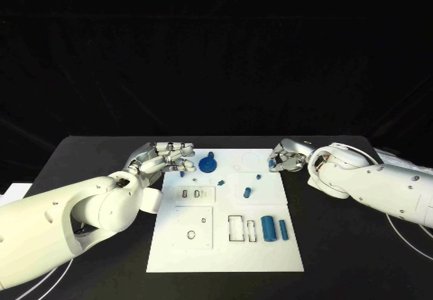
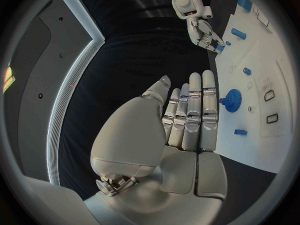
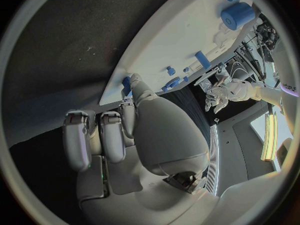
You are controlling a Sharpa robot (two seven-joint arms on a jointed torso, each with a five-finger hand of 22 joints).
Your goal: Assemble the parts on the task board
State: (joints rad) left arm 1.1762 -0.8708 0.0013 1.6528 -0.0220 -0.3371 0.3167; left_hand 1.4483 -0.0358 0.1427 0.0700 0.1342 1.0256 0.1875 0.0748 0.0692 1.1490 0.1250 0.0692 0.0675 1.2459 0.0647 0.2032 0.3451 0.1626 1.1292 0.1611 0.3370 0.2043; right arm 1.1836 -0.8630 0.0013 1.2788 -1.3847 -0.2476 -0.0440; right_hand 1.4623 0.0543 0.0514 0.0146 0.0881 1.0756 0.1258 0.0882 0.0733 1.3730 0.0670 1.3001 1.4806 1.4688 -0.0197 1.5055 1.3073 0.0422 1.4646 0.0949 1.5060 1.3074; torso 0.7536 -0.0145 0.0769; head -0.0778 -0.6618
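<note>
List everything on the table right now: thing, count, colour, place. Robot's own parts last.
Table: one, black, under everything.
Task board: one, white plate, middle of the table, with cut-out slots and holes.
Gear: one, blue, standing at the far left part of the board, next to the left hand.
Cylinders: two, blue, a thick one and a thinner one side by side at the near right of the board.
Small parts: several, blue, scattered across the board's far half; exact count unclear.
Left hand: one, silver, at the board's far left edge, fingers apart, holding nothing.
Right hand: one, silver, at the board's far right corner, a small blue piece at its fingertips.
</note>
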